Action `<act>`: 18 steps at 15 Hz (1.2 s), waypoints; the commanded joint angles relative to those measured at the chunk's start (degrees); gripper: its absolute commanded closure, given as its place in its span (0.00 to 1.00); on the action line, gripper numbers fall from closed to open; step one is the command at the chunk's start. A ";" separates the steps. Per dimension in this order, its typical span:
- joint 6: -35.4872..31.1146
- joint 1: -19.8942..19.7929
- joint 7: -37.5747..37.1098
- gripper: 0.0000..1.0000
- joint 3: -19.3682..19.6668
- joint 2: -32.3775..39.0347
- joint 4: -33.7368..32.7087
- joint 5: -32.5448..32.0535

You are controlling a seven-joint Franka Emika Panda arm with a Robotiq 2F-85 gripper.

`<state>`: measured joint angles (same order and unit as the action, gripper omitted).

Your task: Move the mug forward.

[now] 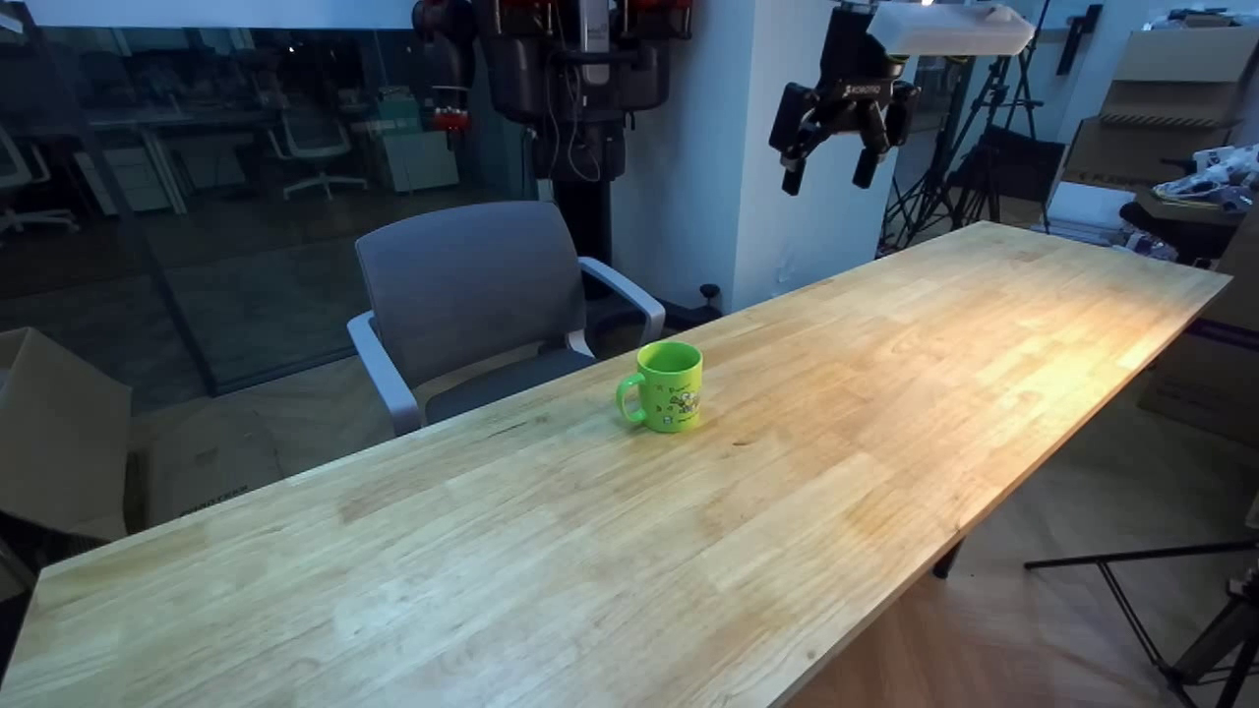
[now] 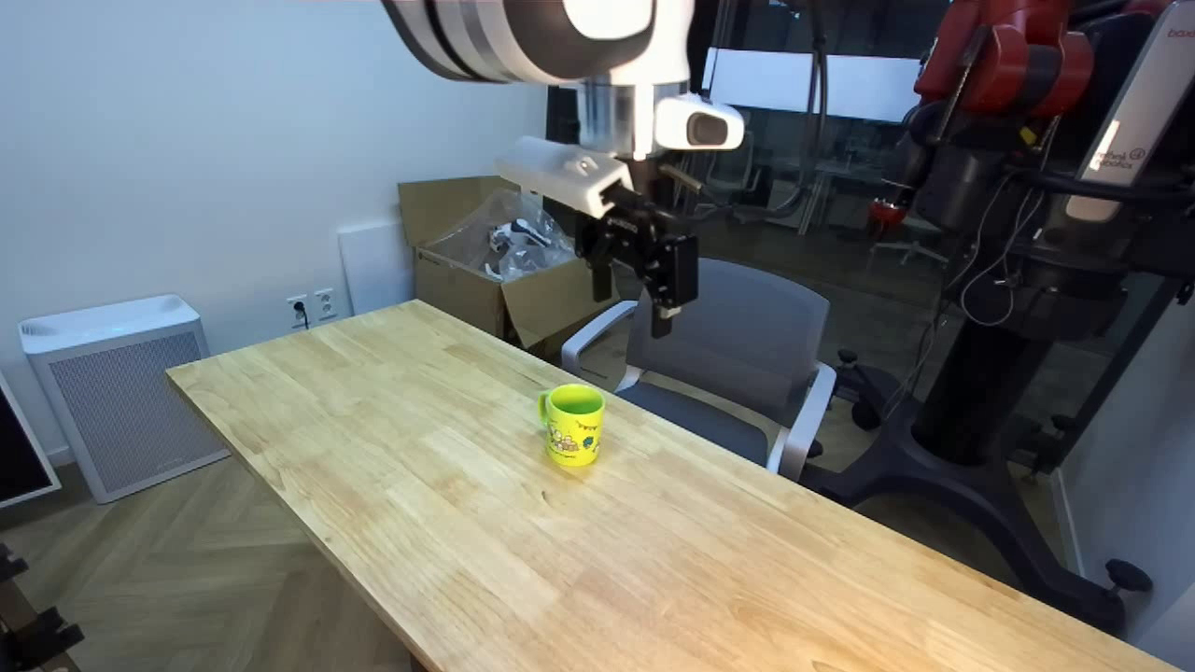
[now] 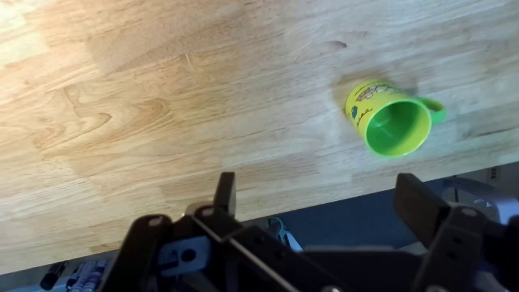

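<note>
Near the middle of the frame in both exterior views, a green mug (image 1: 681,401) stands upright on a wooden bench (image 1: 885,383), close to the long edge beside a grey chair (image 1: 462,285). Its handle points toward the left of the frame in both, and small printed figures mark its side. The outside looks yellow in an exterior view where a cardboard box (image 2: 457,289) holding crumpled plastic (image 2: 537,261) sits beyond the bench. At the left of that frame is a white appliance (image 2: 131,401) with a grey grille; at its upper right, a robot (image 2: 1004,75) with red parts.

In both exterior views the end effector (image 1: 828,175) hangs in the upper part of the frame, higher than the mug and apart from it, its two fingers (image 1: 866,169) pointing down and spread wide.

In the wrist view the fingers show along the bottom of the frame, and the bench edge crosses the broad gap between them. There the mug is in the right half, above the finger at the right, its green inside visible and its handle toward the right.
</note>
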<state>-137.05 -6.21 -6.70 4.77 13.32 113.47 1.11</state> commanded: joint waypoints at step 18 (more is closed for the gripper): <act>10.19 4.75 -1.28 0.00 -1.43 29.23 -29.82 0.56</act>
<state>-126.46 -2.63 -8.07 3.45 41.79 83.51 2.84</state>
